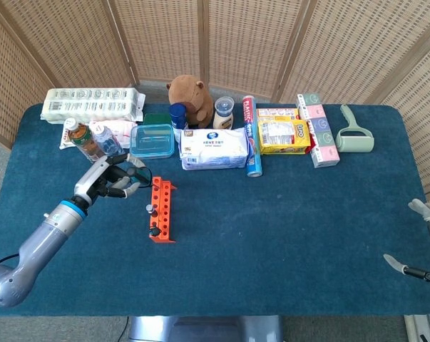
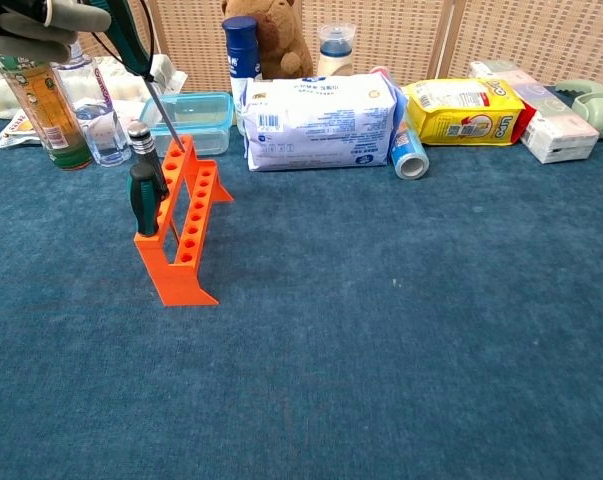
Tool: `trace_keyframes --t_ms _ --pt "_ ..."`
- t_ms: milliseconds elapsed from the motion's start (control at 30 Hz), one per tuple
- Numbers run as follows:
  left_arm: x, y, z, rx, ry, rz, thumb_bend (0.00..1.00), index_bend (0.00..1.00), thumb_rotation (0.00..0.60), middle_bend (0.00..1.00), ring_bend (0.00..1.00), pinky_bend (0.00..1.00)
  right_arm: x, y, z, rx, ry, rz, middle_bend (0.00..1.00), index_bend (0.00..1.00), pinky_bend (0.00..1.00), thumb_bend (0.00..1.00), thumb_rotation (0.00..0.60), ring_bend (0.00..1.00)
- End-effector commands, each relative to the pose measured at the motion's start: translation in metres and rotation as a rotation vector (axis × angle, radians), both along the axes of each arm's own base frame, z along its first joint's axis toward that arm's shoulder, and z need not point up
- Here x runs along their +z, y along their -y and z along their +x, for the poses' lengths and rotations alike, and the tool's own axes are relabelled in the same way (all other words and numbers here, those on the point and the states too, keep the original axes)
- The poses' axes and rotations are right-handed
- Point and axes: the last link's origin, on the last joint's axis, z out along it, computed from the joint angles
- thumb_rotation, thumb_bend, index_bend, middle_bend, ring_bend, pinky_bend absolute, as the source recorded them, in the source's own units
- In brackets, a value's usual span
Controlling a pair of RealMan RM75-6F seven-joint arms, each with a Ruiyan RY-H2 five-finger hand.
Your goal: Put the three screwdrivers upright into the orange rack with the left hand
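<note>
From above, the head view takes in the whole blue table [image 1: 272, 235] and both arms; the chest view sits low and close and cuts off all but the edge of the left hand [image 2: 43, 32] at its top left corner. Only the head view shows the right hand [image 1: 421, 242], far off at the table's right edge, its fingers apart and holding nothing. Only the chest view shows plainly that two screwdrivers [image 2: 141, 185] stand upright in the near holes of the orange rack [image 2: 181, 235], one dark green handle and one black-and-silver handle up. The left hand grasps the third screwdriver [image 2: 146, 75] by its handle, tilted, shaft slanting down and right, its tip at the far end of the rack. In the head view the left arm [image 1: 40, 246] reaches from the near left corner towards the rack, the hand just left of it, near the bottles [image 1: 86, 139].
</note>
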Motion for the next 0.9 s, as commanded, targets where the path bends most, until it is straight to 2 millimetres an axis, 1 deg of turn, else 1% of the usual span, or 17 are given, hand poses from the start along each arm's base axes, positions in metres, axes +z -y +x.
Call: trace_keyframes --t_ms 33,333,667,900 --pt "-0.001 -0.0002 0.0 0.0 -0.001 -0.003 0.49 0.58 0.6 0.94 0.98 0.95 -0.0001 0.0001 -0.0002 -0.001 0.0 0.001 0.17 0.07 0.02 0.04 0.6 0.09" --pt "-0.0048 -0.0012 -0.0009 0.009 0.004 -0.011 0.49 0.58 0.6 0.94 0.98 0.95 0.0007 0.0 -0.0002 0.0 0.0 -0.003 0.17 0.07 0.02 0.04 0.6 0.09" --pt "0.0015 0.0 0.0022 -0.002 0.009 0.005 0.49 0.58 0.6 0.94 0.98 0.95 0.0004 0.0002 -0.0004 0.0 0.001 -0.002 0.17 0.07 0.02 0.04 0.6 0.09" --pt "0.0023 0.0031 0.0004 0.0 0.007 -0.006 0.49 0.58 0.6 0.94 0.98 0.95 0.0002 0.0001 0.0 0.002 0.0 -0.001 0.17 0.07 0.02 0.04 0.6 0.09"
